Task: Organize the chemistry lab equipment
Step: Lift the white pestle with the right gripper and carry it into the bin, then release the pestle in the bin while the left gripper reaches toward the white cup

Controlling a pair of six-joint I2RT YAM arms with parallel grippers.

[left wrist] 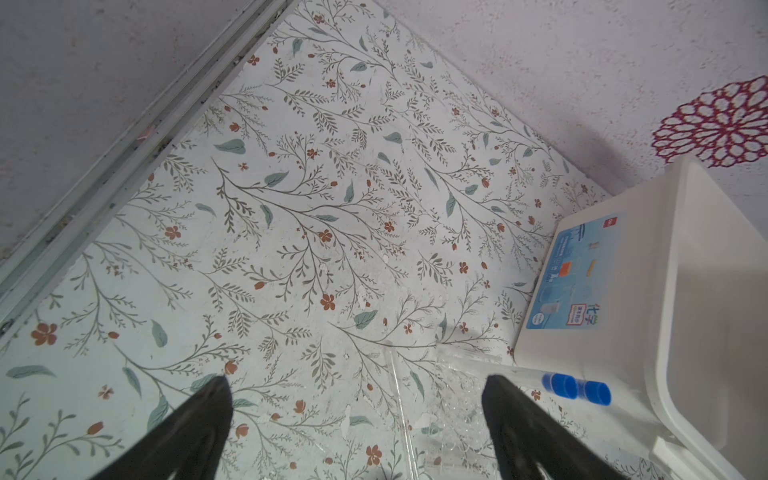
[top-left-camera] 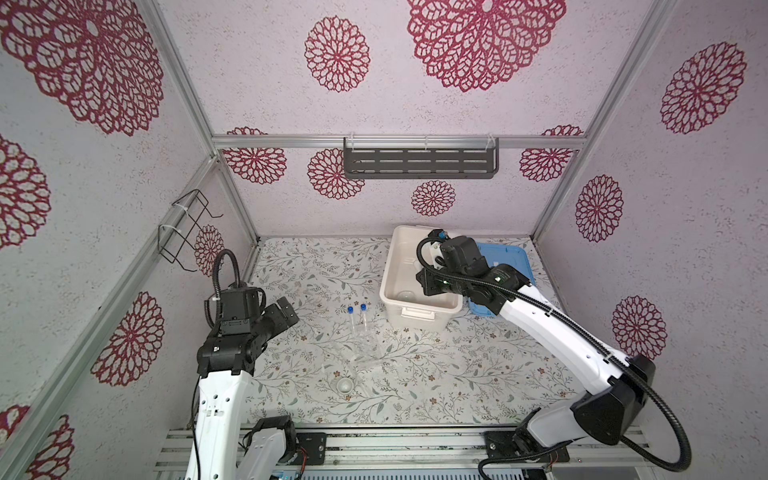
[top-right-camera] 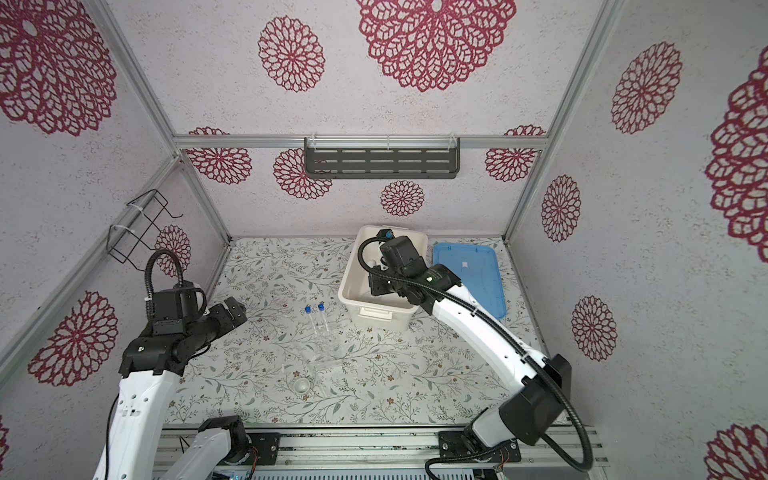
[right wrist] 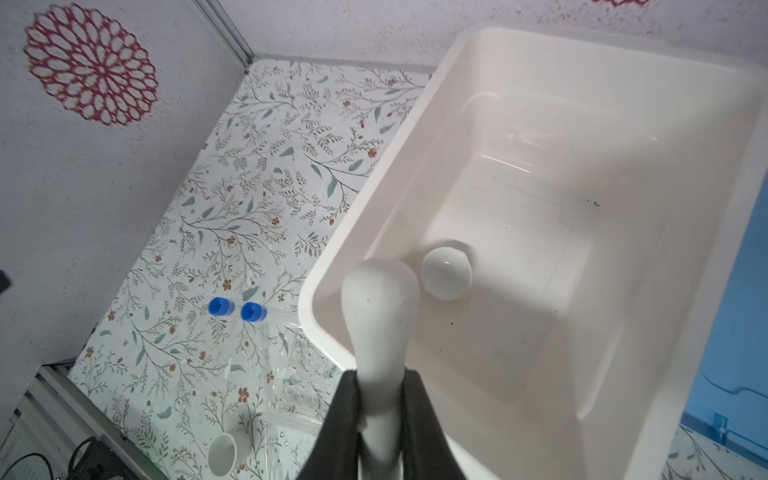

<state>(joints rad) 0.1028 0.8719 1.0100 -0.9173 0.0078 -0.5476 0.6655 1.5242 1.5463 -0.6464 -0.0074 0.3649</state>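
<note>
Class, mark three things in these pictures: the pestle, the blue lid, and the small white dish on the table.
pestle point(right wrist: 378, 291), right wrist view, on its rounded head.
blue lid point(top-right-camera: 473, 286), in a top view, on its flat top.
small white dish point(top-left-camera: 344, 385), in a top view, in its hollow.

Far-left table point(top-left-camera: 307, 266) lies open; mid-table the stand point(top-left-camera: 365, 353) and two tubes point(top-left-camera: 352, 322) block, and the right arm point(top-left-camera: 540, 320) hangs over the tub point(top-left-camera: 388, 270).
</note>
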